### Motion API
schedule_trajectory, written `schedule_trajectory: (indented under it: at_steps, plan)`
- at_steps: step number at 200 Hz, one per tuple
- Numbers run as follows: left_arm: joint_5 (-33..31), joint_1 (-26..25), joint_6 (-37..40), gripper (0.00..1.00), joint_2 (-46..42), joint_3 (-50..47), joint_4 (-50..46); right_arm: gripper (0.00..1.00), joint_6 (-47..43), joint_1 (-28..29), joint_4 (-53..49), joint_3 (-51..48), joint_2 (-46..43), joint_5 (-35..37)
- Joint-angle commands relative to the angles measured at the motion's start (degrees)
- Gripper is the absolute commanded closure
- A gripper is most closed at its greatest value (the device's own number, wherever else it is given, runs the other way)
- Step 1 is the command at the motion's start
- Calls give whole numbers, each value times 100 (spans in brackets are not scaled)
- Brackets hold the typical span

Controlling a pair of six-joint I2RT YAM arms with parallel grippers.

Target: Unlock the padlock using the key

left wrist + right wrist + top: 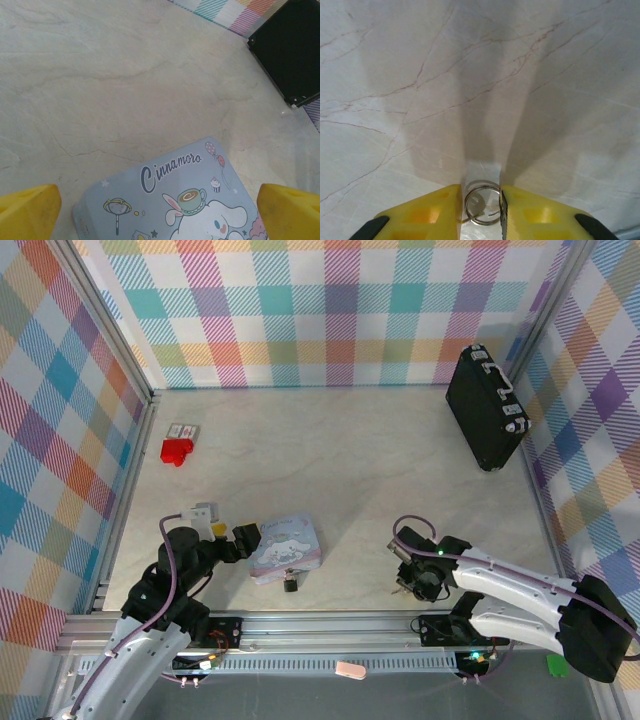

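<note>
The tiny dark padlock point(291, 583) lies on the table against the near edge of the pastel blue cartoon tin point(285, 548). My left gripper point(245, 537) hovers just left of the tin, wide open. In the left wrist view its yellow fingertips point(30, 210) stand at the lower corners, with the tin point(170, 200) between them and nothing held. My right gripper point(405, 585) points down at the table to the right of the tin. In the right wrist view its yellow fingers point(430, 215) stand part open on either side of the key point(502, 215) and its wire ring point(482, 202).
A large black case point(487, 408) stands at the back right, also in the left wrist view point(290, 55). A red block point(176, 450) and a small card point(183, 430) lie at the far left. Plaid walls close three sides. A metal rail point(330, 625) runs along the near edge.
</note>
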Motion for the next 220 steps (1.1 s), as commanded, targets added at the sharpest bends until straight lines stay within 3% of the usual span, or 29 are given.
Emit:
schedule_trajectory:
  at_steps: [1, 24, 95, 156, 220]
  plan:
    - [29, -34, 119, 0, -68, -67, 132, 69, 309, 89, -282, -10, -95, 130]
    - [45, -37, 114, 0, -65, -75, 159, 65, 344, 123, -526, 66, -240, 237]
    - [54, -37, 115, 0, -42, -91, 197, 65, 646, 238, -1093, 160, -589, 262]
    - [81, -37, 125, 0, -32, -93, 207, 65, 886, 447, -388, -47, -413, 230]
    - [80, -32, 127, 0, -32, -85, 206, 66, 998, 516, -409, -73, -269, 211]
